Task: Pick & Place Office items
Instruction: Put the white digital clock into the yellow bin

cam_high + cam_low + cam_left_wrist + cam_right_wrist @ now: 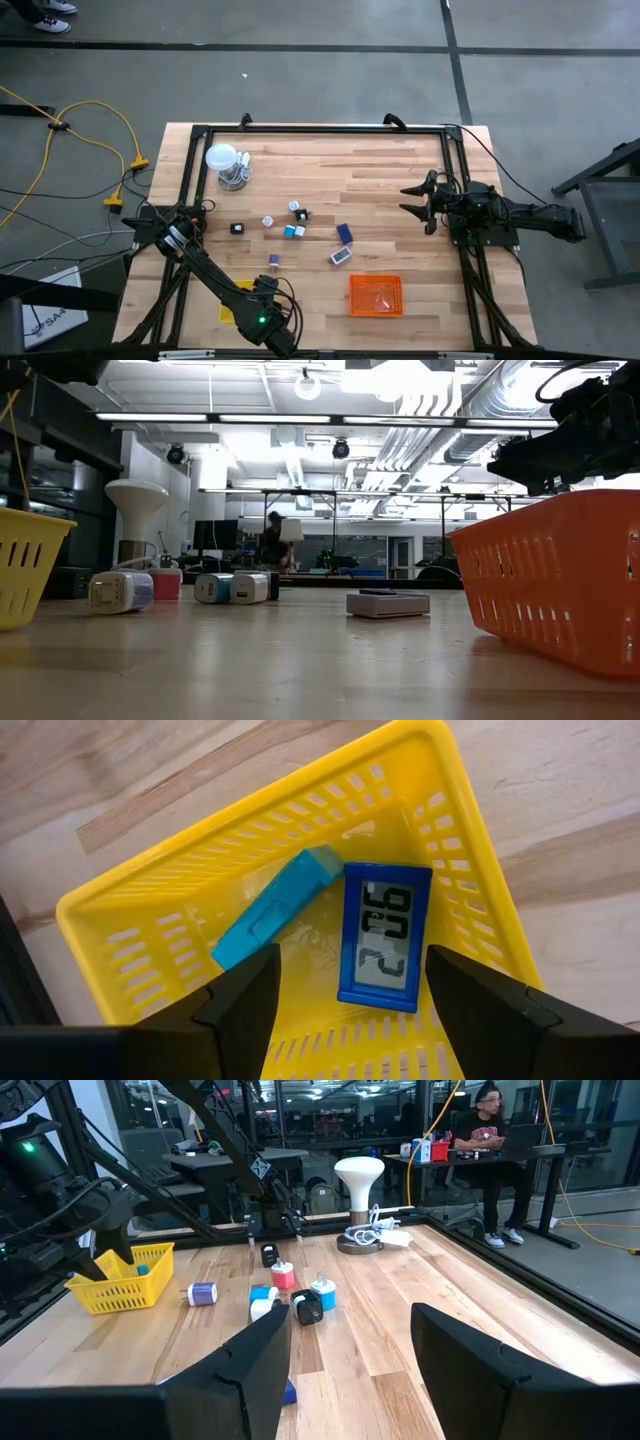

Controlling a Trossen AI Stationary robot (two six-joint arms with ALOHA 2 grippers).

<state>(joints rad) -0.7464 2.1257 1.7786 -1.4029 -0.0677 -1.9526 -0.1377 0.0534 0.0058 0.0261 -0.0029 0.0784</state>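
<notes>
Both end effectors spread: left end effector (pixel 345 995) above yellow tray (pixel 150 900), right end effector (pixel 350 1350) raised

High view straight down over the whole table (pixel 400 190), low view level at tabletop, left wrist view close above the yellow tray (pixel 150 920), right wrist view facing across the table, sharing that tray

Two mesh trays sit on the bench: one yellow tray (pixel 480 935) near the front left corner and one orange tray (pixel 375 295) toward the front edge. The yellow tray holds two items, a blue digital clock (pixel 385 935) and a teal block (pixel 272 910). About eight small office items (pixel 290 228) lie loose mid-bench. One white globe lamp (pixel 222 158) stands near the back left.
</notes>
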